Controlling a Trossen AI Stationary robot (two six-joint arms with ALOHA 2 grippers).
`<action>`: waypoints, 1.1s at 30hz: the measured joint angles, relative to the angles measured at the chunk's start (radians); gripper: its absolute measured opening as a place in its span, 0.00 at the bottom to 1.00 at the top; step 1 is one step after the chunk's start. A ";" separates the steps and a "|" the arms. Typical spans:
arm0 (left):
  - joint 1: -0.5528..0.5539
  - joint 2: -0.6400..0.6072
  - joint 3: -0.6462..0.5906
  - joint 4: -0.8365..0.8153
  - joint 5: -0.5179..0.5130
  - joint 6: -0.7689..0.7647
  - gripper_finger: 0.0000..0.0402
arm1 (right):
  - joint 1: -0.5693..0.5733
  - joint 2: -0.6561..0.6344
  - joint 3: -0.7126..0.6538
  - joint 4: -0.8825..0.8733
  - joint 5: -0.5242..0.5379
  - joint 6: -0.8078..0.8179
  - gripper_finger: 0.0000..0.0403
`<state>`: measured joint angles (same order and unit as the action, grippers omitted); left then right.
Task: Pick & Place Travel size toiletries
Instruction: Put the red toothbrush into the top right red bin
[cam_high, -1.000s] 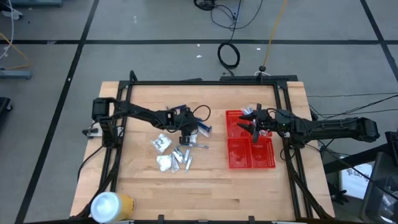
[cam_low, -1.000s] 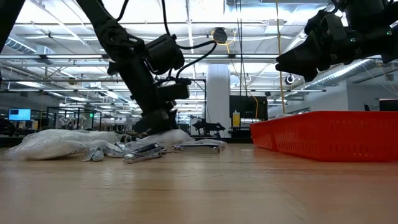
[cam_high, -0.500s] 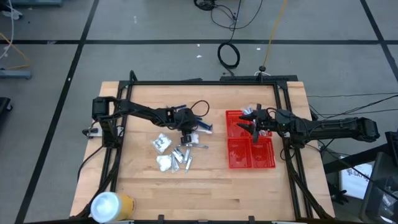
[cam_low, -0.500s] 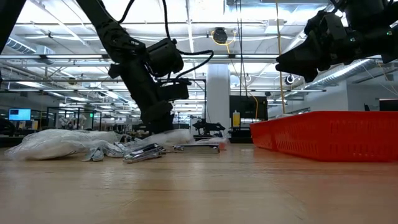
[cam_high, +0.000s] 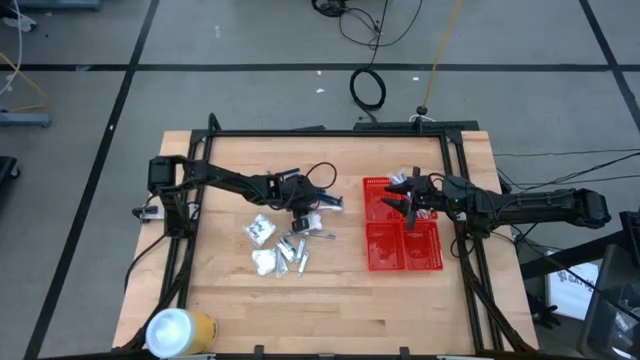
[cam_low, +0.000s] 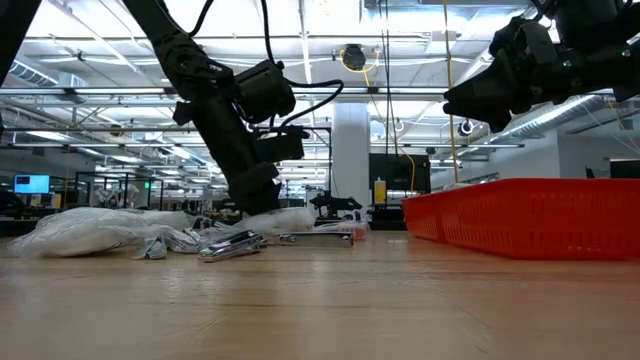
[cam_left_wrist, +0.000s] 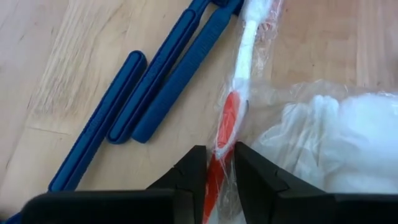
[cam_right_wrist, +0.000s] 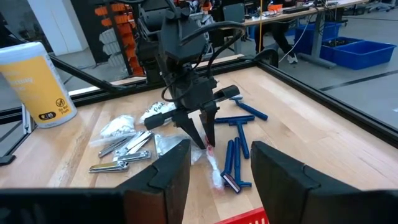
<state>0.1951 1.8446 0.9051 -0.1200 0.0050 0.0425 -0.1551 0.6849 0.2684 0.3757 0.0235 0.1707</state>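
My left gripper (cam_high: 304, 207) stands low over the toiletries pile at mid-table and is shut on a clear-wrapped white and orange toothbrush (cam_left_wrist: 239, 74). Blue razors (cam_left_wrist: 155, 81) lie flat on the wood right beside it. White crinkly packets (cam_high: 262, 232) and silver nail clippers (cam_right_wrist: 118, 158) lie toward the near-left of it. My right gripper (cam_high: 400, 198) hangs open above the red basket (cam_high: 405, 255), touching nothing. My left gripper pinches the toothbrush's orange handle part (cam_left_wrist: 222, 134) between its two fingers, through the clear wrapper. The fingers (cam_right_wrist: 202, 134) come from above, pointing steeply down, and lie across the handle. The white head end (cam_left_wrist: 252, 37) stretches away low over the wood beside the razors.
A large white-and-yellow roll (cam_high: 180, 330) stands at the table's near-left corner. The red basket sits at the right side, its compartments under my right arm. A black frame rail (cam_high: 320, 133) runs along the table's edges. Bare wood (cam_high: 330, 300) spreads along the near side.
My left gripper has crept a little sideways and sunk slightly, closing on the wrapped toothbrush. The right arm has kept still.
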 joint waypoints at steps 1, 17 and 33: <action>-0.001 0.000 0.000 0.000 -0.006 0.000 0.17 | 0.000 0.000 0.000 0.000 0.000 0.000 0.39; -0.052 -0.266 -0.004 -0.029 -0.203 0.048 0.02 | 0.000 0.000 0.000 -0.007 0.000 0.000 0.39; -0.081 -0.337 -0.002 0.457 -0.004 0.234 0.01 | 0.000 0.013 0.000 0.072 0.005 0.000 0.39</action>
<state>0.1140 1.5076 0.9028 0.3369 0.0012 0.2764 -0.1551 0.6979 0.2684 0.4482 0.0284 0.1711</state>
